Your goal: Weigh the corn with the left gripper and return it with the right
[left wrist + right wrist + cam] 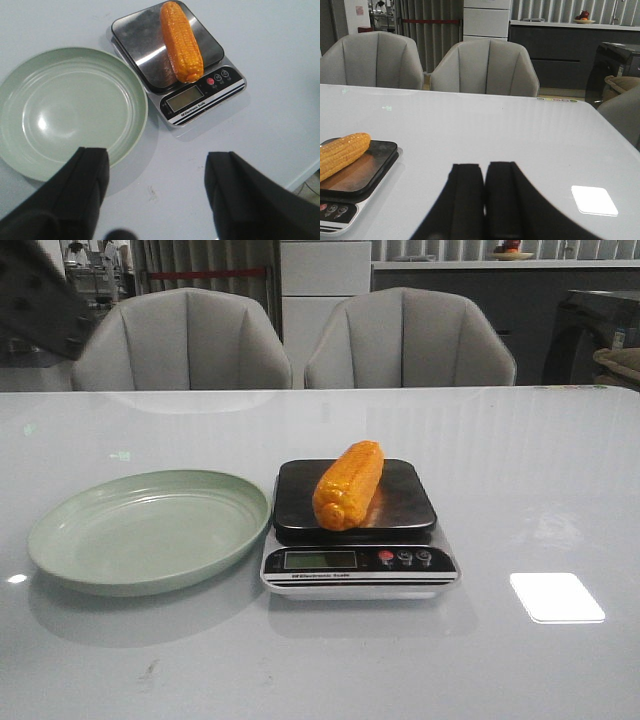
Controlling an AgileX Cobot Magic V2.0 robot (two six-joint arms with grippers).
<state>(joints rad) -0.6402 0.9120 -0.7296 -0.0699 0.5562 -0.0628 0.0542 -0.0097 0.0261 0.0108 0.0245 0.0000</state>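
Note:
The orange-yellow corn [349, 485] lies lengthwise on the dark platform of a small electronic scale [358, 567] at the table's middle. From the left wrist camera, the corn [181, 42] rests on the scale [200, 102], well away from my left gripper [156, 161], which is open with nothing between its fingers and hovers above the table by the plate's rim. My right gripper [485, 169] is shut and empty, over bare table to the right of the scale [340, 210]; the corn [342, 154] shows at that view's edge. Only my left gripper appears in the front view, at its top-left edge.
A pale green empty plate [60, 540] sits just left of the scale, also seen in the left wrist view as the plate [15, 145]. Two grey chairs [180, 340] stand behind the table. A bright light reflection [556, 597] lies on the table's right.

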